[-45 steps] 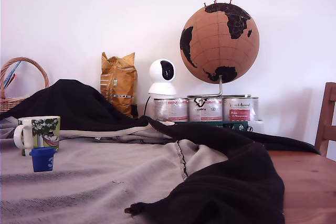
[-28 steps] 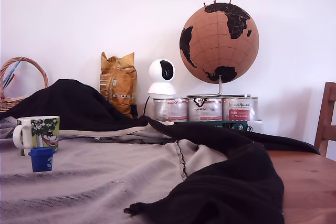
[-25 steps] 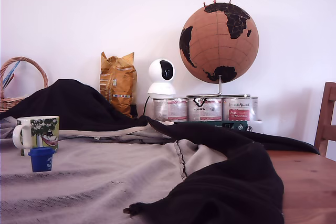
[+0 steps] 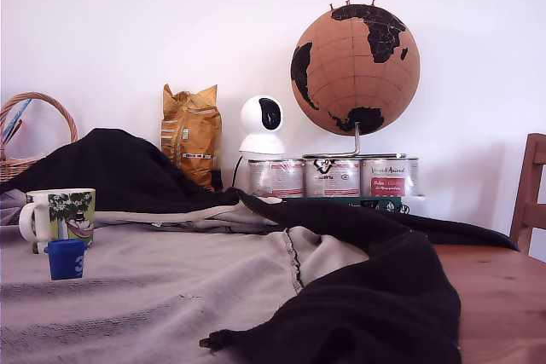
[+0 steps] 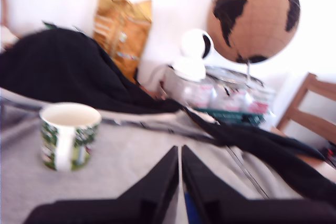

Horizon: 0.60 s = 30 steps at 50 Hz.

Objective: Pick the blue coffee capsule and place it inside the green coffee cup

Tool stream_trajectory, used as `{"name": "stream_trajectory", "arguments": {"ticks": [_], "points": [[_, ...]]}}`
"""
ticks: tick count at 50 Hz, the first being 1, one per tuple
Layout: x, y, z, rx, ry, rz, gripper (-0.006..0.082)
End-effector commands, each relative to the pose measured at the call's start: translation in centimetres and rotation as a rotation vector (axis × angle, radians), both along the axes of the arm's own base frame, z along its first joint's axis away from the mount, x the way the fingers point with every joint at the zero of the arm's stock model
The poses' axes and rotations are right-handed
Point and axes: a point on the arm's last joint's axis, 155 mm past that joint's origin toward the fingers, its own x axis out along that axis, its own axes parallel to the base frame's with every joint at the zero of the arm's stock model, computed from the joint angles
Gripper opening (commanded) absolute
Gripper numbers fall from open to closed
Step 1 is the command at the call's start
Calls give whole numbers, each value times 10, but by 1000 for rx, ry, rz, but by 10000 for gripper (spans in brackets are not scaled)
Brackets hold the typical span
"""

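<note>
Blue coffee capsule [image 4: 66,258] upright on the grey cloth [image 4: 171,296], in front of the green coffee cup [image 4: 60,217] and partly overlapping its lower edge in the exterior view; not touching it, but well clear. Not gripped, not lifted. In the wrist view, only a sliver of blue low down beside the fingers [image 5: 157,182], probably the capsule, too blurred to be sure.

Gripper [image 5: 180,182] missing from the exterior view altogether; in the wrist view, two dark fingers pressed together with barely a slit between, holding nothing. Cup beyond the fingertips and off to the handle side, mouth open and looking empty, handle turned toward the wrist camera.

Farther out from the fingers: black cloth [image 4: 358,296] heaped over the grey one, then a row of tins [image 4: 333,176], a white camera [image 4: 264,125], a yellow bag [image 4: 192,134], a cork globe [image 4: 355,70], a wicker basket [image 4: 30,130], a wooden chair [image 4: 531,193].

Likely troubles, judged from this layout: descending with fingers this tightly shut would only shove or topple the light capsule, so opening first. Capsule well clear of the cup leaves room for the far finger, with little risk of a knock against the mug. Soft, wrinkled cloth beneath could snag a fingertip or tip the capsule. Heavy wrist blur suggests fast motion, poor for a fine approach.
</note>
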Motion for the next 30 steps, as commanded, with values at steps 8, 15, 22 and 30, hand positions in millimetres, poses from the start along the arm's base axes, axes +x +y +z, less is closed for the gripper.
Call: {"name": "stream_trajectory", "arguments": {"ticks": [8,15,22,30], "points": [[5,-11,-28,82,50,-40,219],[12,-14,-35,173,37,-41,616],[18,-18,-51,220,76,-51,632],[27,-17,-66,253,113,-35,631]]}}
